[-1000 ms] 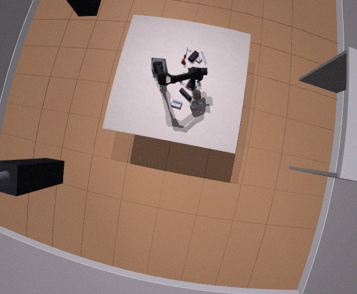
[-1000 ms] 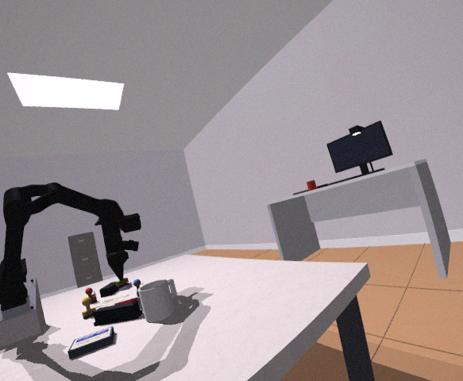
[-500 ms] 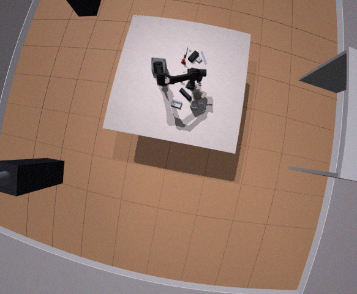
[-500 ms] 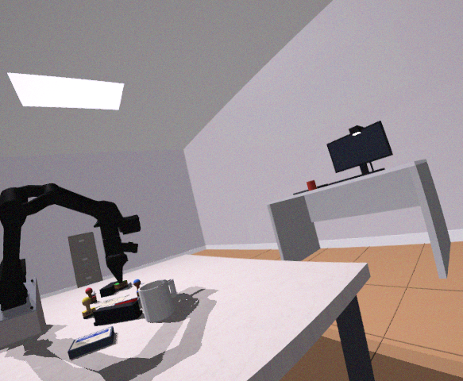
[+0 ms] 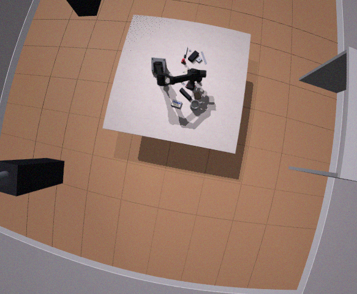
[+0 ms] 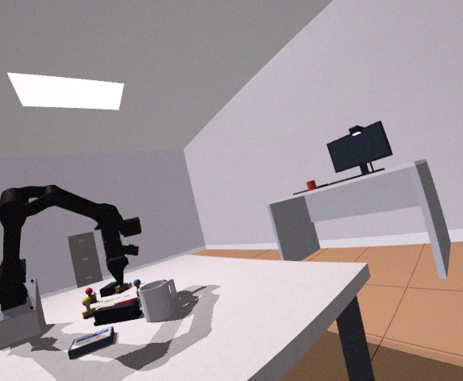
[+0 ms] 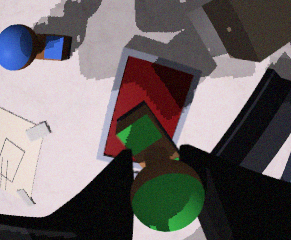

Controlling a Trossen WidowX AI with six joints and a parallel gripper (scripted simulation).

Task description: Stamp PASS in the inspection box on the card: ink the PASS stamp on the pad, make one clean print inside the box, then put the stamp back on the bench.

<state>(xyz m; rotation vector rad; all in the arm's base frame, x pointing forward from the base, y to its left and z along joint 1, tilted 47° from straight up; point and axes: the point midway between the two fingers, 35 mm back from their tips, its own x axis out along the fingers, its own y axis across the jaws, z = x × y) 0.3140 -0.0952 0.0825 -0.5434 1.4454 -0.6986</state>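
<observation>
My gripper point(image 7: 155, 155) point(image 6: 120, 283) is shut on the green stamp point(image 7: 167, 202) point(image 6: 121, 288), which has a round green knob and a brown block with a green patch. The stamp is held above the red ink pad point(image 7: 141, 82) point(image 6: 127, 302), overlapping its near end in the wrist view. Its underside is hidden. The cream card point(image 7: 29, 145) lies left of the pad in the wrist view, held by light corner pieces. Its outlined box point(image 7: 0, 155) shows no print inside.
A blue stamp point(image 7: 14, 47) point(image 6: 136, 282), red stamp point(image 6: 89, 291) point(image 5: 183, 60) and yellow stamp point(image 6: 86, 302) stand around the card. A black bar point(image 7: 260, 120) point(image 5: 185, 94), brown block point(image 7: 257, 30), grey mug point(image 6: 155, 302) point(image 5: 195, 104) and blue-white box point(image 6: 91, 340) point(image 5: 176, 103) are near the pad.
</observation>
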